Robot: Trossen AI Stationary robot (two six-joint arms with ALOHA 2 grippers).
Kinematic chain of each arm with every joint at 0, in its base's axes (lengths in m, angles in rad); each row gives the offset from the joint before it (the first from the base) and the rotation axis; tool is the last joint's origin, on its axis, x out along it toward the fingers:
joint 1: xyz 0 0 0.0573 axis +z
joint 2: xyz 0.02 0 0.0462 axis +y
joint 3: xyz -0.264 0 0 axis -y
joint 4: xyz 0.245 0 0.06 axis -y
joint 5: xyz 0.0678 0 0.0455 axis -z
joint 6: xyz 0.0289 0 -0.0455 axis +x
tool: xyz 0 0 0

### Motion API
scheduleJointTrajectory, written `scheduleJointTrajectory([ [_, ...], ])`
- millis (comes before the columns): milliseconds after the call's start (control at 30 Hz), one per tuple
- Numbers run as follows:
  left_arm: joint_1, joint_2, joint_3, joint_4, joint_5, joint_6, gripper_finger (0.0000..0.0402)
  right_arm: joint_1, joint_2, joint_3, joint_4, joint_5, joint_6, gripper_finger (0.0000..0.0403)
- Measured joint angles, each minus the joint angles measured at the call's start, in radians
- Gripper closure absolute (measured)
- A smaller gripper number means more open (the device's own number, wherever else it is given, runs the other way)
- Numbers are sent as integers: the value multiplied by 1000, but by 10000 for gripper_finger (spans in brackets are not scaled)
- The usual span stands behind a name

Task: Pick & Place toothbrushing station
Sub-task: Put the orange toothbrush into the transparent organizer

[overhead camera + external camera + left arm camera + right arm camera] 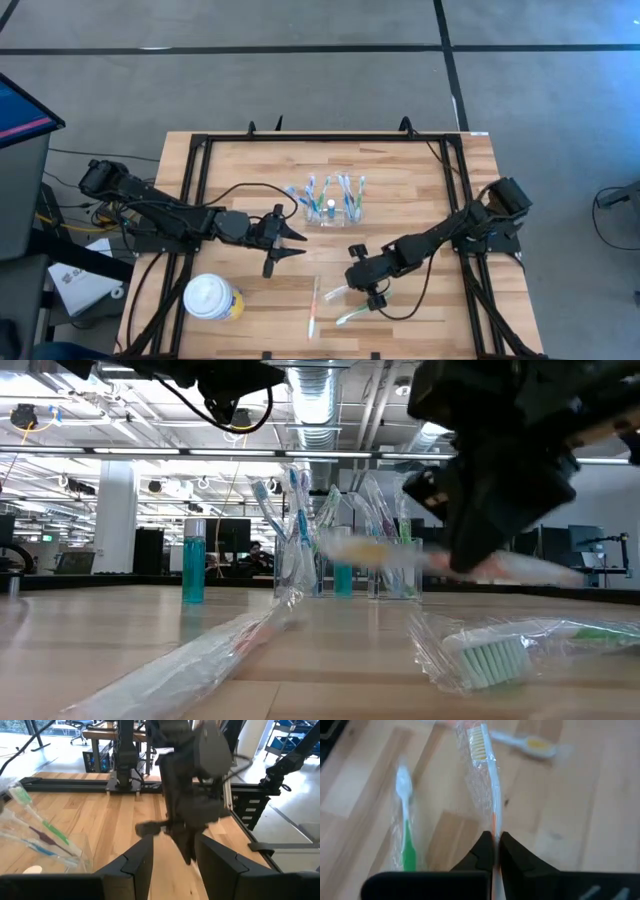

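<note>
Wooden table (400, 180) from above: clear toothbrushing station (333, 207) sits mid-table, w/ brushes in it; left gripper (296, 243) just beside it, fingers spread, nothing held. Right wrist cam: right gripper (495, 851) pinching a wrapped orange toothbrush (488, 767); green toothbrush (406, 827) lies nearby.

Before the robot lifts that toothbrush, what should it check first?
1. Right pincer shut on the wrapped orange toothbrush: ok.
2. Grip is at the handle end, bristles pointing away: ok.
3. Green toothbrush lies apart from the held one: ok.
4. Left pincer open, holding nothing, waiting beside the clear holder: ok.
5. Holder stands upright with brushes in it: ok.
6. A free slot in the holder: cannot tell.
</note>
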Motion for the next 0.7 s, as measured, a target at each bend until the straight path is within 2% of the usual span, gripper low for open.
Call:
scheduleJointTrajectory([
  [233,0,0,-4,20,0,-2,264,-8,-124,-64,65,114,-26,401],
  [333,0,0,-4,21,1,-3,264,-9,-193,-117,101,194,-27,401],
  [700,0,0,-4,33,2,-4,264,-40,-409,-355,485,347,-68,401],
])
